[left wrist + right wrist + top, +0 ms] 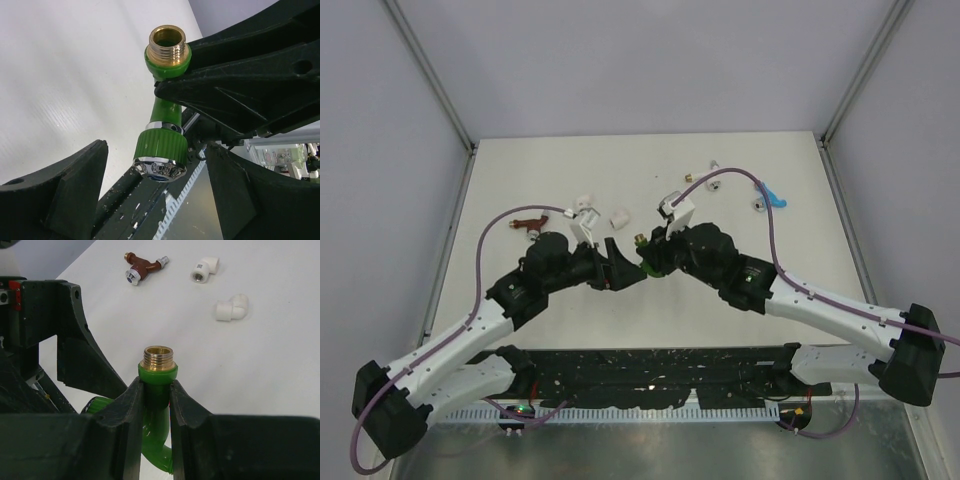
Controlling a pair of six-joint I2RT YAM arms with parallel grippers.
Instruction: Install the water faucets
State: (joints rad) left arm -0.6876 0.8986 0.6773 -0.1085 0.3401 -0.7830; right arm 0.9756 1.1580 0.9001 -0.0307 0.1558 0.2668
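Faucet point(158, 374): green plastic, brass threaded end, chrome-ringed knob. Right end effector point(156, 389) pinches its neck; left end effector point(157, 175) spread, flanking the knob.

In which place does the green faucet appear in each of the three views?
Top external: green faucet near the picture centre.
Left wrist: centre, knob end downward.
Right wrist: bottom centre, clamped in the right pincer.
Shared landmark: its brass threaded end.

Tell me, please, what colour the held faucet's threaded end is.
Brass-gold threaded end on the green faucet; best in right wrist view.
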